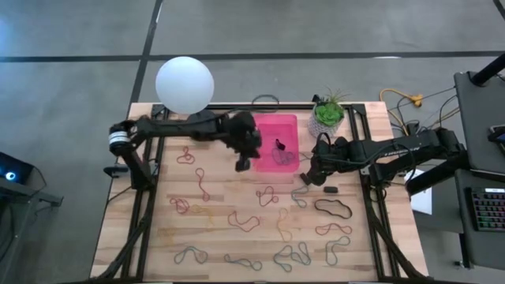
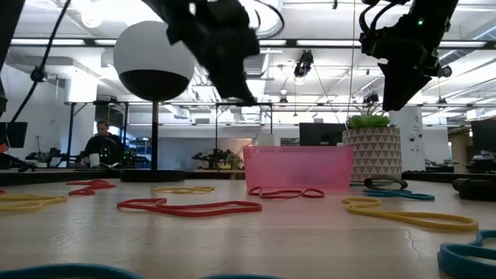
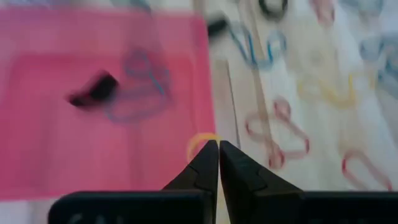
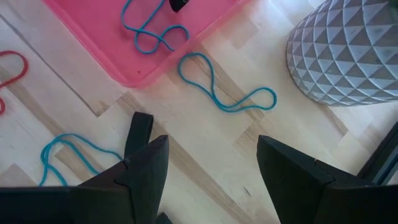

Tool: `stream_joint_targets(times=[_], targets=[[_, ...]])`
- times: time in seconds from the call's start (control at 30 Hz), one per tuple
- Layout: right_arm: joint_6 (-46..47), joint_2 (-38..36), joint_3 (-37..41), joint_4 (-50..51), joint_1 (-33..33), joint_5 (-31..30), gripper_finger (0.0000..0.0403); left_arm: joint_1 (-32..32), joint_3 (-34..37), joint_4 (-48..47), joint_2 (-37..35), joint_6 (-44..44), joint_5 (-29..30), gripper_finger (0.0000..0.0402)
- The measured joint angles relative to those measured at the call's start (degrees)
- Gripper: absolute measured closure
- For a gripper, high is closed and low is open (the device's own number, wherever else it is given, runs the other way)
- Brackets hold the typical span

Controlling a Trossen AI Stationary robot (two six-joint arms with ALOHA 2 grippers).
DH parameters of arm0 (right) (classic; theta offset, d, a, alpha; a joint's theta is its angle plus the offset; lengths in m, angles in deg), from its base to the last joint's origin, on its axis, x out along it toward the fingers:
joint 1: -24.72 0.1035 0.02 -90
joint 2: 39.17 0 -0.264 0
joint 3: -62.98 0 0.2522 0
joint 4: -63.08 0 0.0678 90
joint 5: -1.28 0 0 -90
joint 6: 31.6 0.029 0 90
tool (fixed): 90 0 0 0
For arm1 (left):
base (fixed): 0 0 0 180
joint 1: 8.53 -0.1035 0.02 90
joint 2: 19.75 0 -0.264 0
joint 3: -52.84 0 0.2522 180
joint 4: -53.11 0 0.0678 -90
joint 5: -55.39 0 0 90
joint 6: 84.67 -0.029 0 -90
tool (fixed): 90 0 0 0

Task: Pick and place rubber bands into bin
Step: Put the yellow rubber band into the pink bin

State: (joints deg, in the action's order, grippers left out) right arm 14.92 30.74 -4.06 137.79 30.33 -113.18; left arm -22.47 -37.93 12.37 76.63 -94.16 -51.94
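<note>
left gripper (image 3: 218, 149): fingers pressed together, a thin yellow loop (image 3: 200, 142) showing at the tips, apparently pinched; held above the table at the bin's (image 1: 264, 162) near-left corner; right gripper (image 4: 211, 158): fingers spread wide, nothing between them, raised over bare wood just beside the bin's right wall; bin: low-walled translucent pink tray, rectangular, holding a blue-grey band (image 4: 149, 31) and a small black piece (image 1: 278, 145); rubber bands (image 1: 245, 221): thin twisted loops, red, yellow, teal, black, strewn across the wooden table (image 1: 126, 229); white faceted plant pot (image 4: 348, 56) near the bin; white globe lamp (image 1: 185, 84) at the far left.
</note>
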Motion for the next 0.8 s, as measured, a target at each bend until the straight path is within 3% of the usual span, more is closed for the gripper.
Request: stream_joint_targets(times=[0.13,0.4,0.67,0.8], targets=[[0.0,0.0,0.1,0.0,0.0,-0.5,0.0172,0.3,-4.7,7.1,-3.6,3.0,-0.1,0.0401],[0.0,0.0,0.2,0.0,0.0,-1.2,0.0172,0.3,-9.0,6.2,-1.7,3.2,1.4,0.0401],[0.0,0.0,0.2,0.1,0.0,-0.5,0.0172,2.7,-5.5,-4.4,0.1,0.1,2.9,0.0401],[-0.2,0.0,0.2,0.1,0.0,-0.5,0.0172,6.8,-2.3,-10.0,0.0,-2.5,9.2,0.0397]])
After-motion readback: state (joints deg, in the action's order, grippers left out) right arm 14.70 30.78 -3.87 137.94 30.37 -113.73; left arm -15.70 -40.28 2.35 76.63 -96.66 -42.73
